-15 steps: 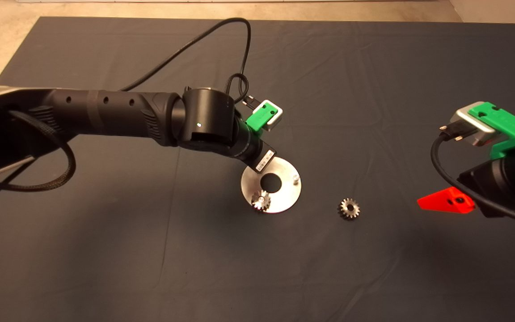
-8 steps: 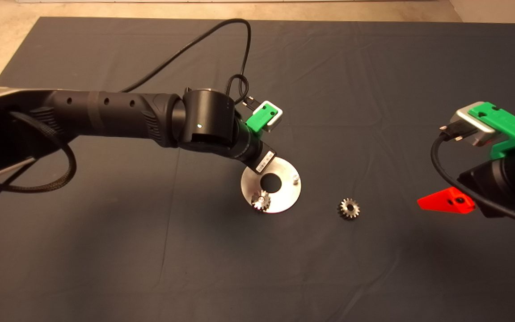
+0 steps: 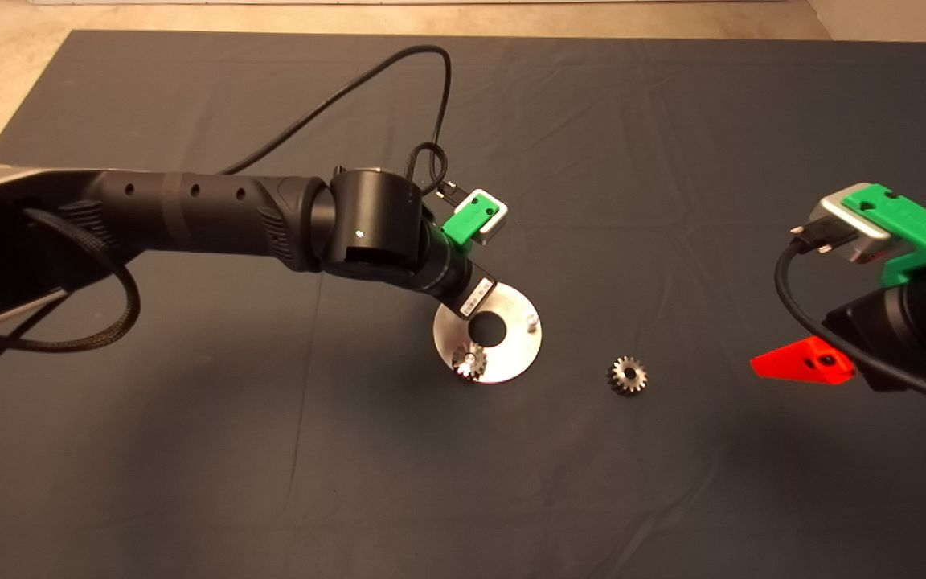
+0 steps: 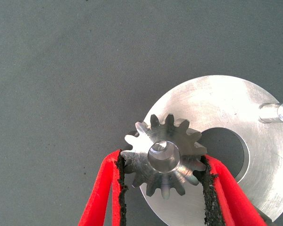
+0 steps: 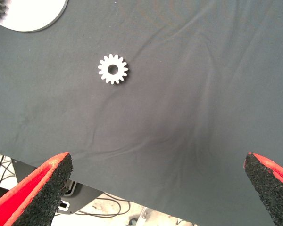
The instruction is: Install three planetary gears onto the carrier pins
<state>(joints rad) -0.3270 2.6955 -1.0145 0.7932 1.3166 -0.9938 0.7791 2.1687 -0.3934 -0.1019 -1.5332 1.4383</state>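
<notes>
Three small silvery toothed metal gears show: one (image 4: 163, 157) clamped by the left gripper (image 4: 164, 188) over the shiny round disc (image 3: 515, 346), one on a disc pin, one loose on the dark mat (image 3: 672, 161). The right gripper (image 5: 155, 188) waits at the mat's right, fingers spread wide.

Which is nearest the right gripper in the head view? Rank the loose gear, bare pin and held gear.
From the right gripper, waiting at the mat's right edge:
1. Loose gear, on the mat right of the disc.
2. Bare pin, disc's right side.
3. Held gear, disc's upper-left edge.

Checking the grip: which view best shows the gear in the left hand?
The left wrist view: the small silvery toothed gear sits between the left hand's red fingers, over the shiny round disc. The head view hides it behind the arm; the right wrist view misses it.
</notes>
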